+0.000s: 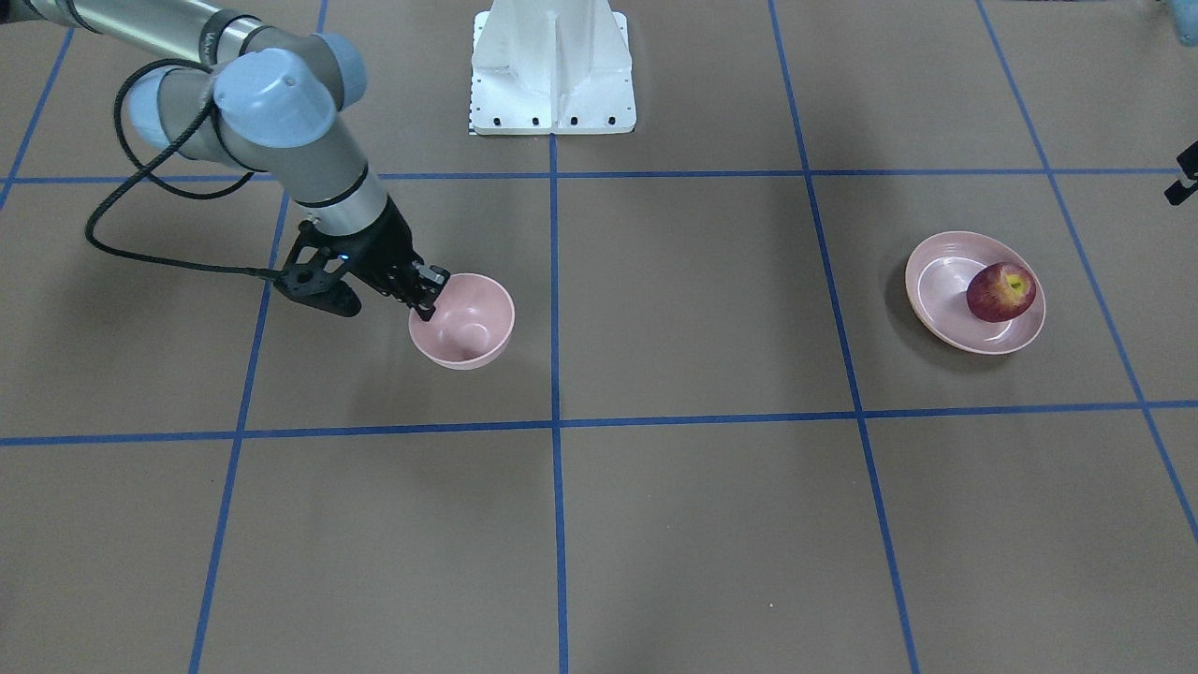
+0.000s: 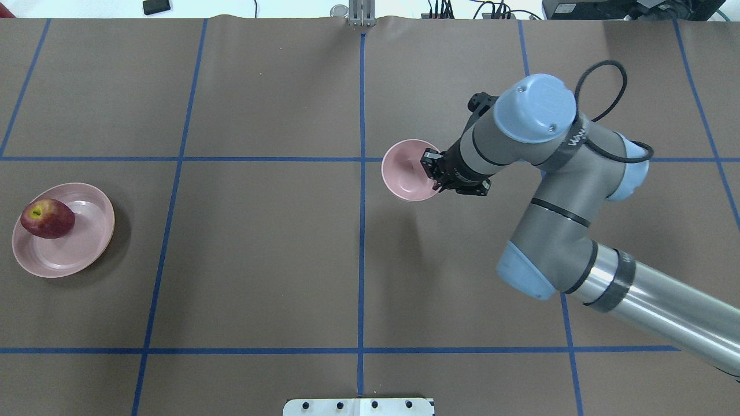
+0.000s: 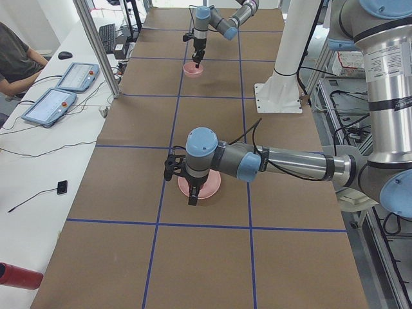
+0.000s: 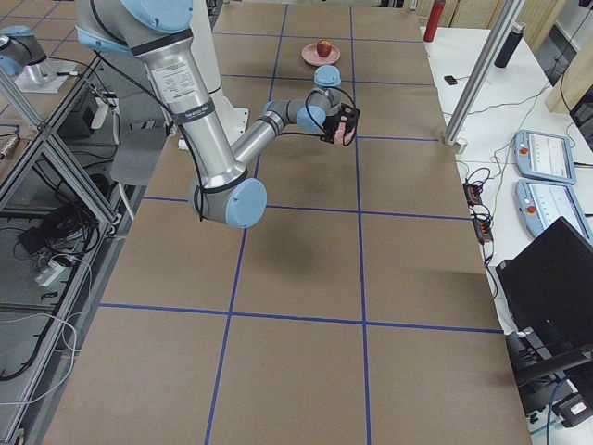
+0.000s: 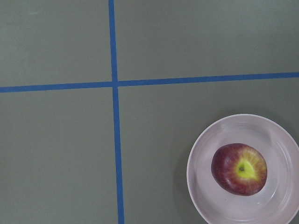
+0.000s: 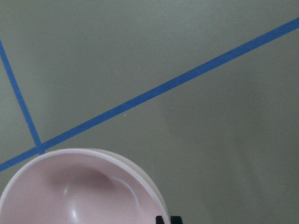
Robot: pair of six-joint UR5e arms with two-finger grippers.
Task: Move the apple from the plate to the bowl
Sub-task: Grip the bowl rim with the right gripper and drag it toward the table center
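The dark red apple (image 1: 1000, 292) lies on the wide pale pink plate (image 1: 936, 276) at the table's left end; both show in the overhead view, apple (image 2: 47, 218) on plate (image 2: 75, 254), and in the left wrist view, apple (image 5: 239, 169) on plate (image 5: 205, 186). The small pale pink bowl (image 2: 404, 173) is near the table's middle. My right gripper (image 2: 432, 171) is shut on the bowl's rim (image 1: 440, 323), and the bowl looks slightly tilted. My left gripper (image 3: 192, 193) hangs high near the plate (image 3: 211, 187). It is open.
The white robot base (image 1: 552, 70) stands at the table's robot side. Blue tape lines grid the brown table. In the exterior left view, an operator, tablets (image 3: 77, 76) and a metal post (image 3: 96, 45) are beside the table, and a red bottle (image 3: 19, 277) lies near its corner.
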